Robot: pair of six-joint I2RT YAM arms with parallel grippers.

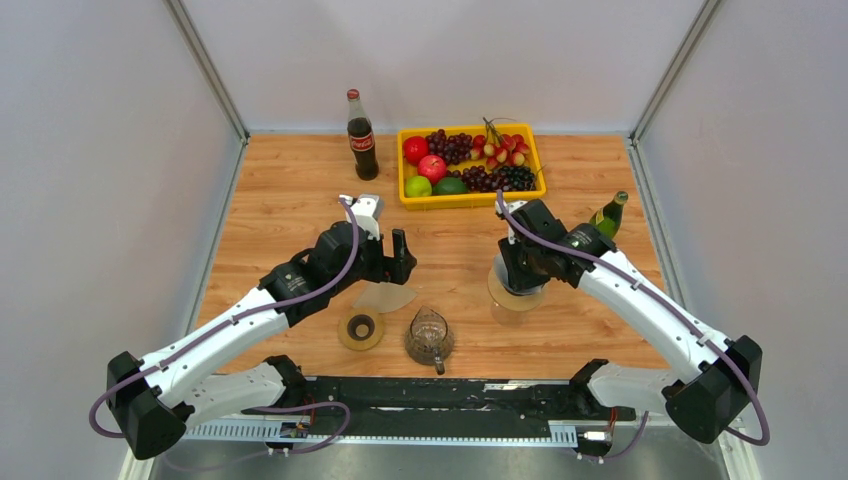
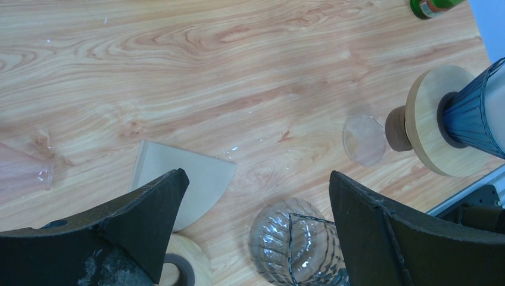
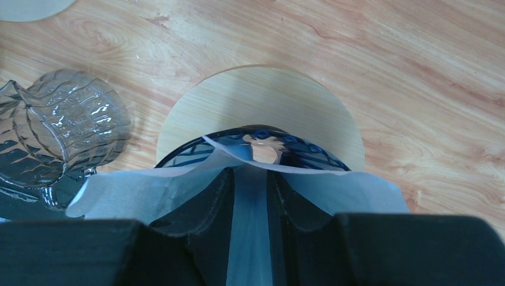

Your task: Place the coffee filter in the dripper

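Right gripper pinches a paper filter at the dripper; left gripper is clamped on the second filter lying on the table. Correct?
No. The left gripper is open and holds nothing, as the left wrist view shows; the second filter lies flat on the table beneath it. The right gripper does pinch a paper filter at the dripper.

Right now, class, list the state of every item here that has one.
dripper, upright, not yet lined.
coffee filter, pinched over dripper, not seated.
right end effector, shut on coffee filter.
left end effector, open, empty.
spare filter, lying flat, untouched.
glass jug, upright, empty.
cola bottle, upright, capped.
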